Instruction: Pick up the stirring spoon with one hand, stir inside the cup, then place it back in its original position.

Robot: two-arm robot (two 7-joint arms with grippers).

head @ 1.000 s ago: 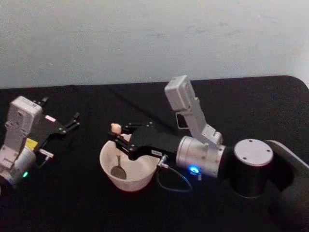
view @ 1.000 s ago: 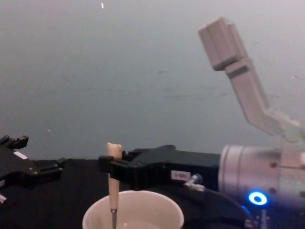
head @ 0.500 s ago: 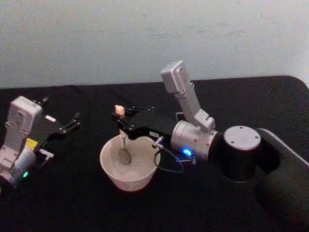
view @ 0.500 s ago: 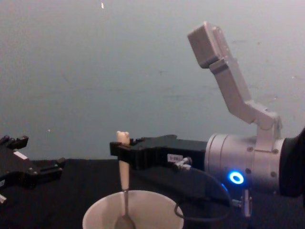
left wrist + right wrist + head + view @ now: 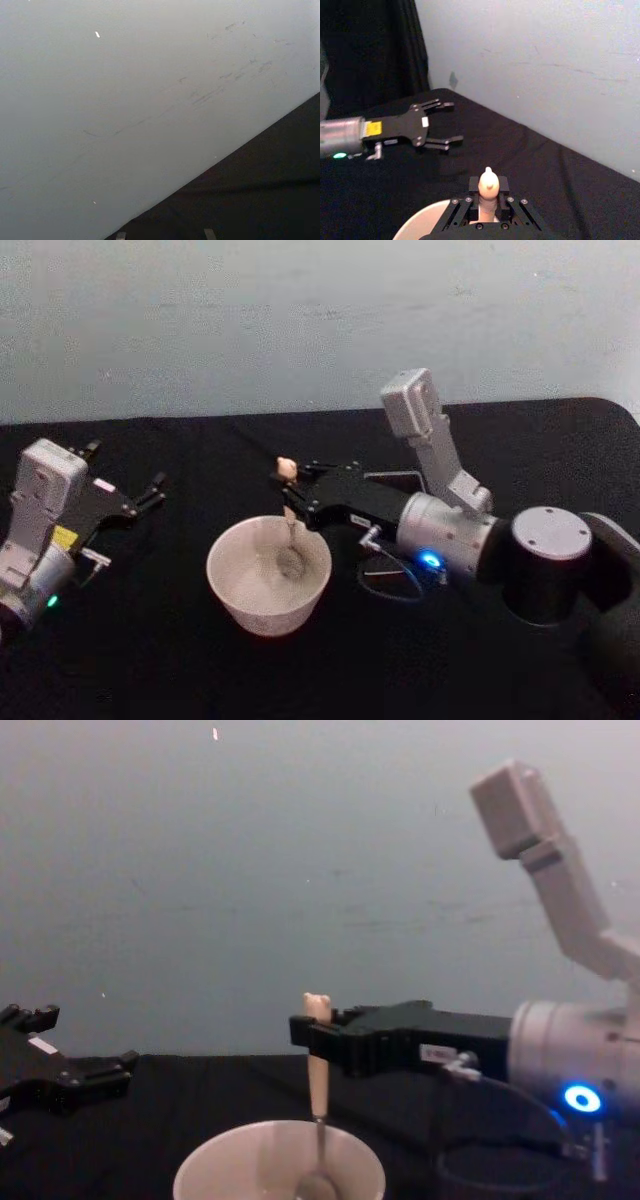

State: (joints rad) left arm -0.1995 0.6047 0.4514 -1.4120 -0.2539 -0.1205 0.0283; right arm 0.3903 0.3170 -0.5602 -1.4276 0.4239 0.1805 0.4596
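One right end effector (image 5: 292, 498) pinching stirring spoon (image 5: 286, 469) in cup (image 5: 240, 615), left end effector (image 5: 449, 122) spread, clearest from right wrist.

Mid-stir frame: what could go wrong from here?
The right gripper grips the stirring spoon high on its handle, just under the bear head, so it may pivot or slip in the jaws. The spoon's bowl sits near the cup's right wall; a wide sweep might shove or tip the cup, which the left gripper, resting open off to the left, does not steady.
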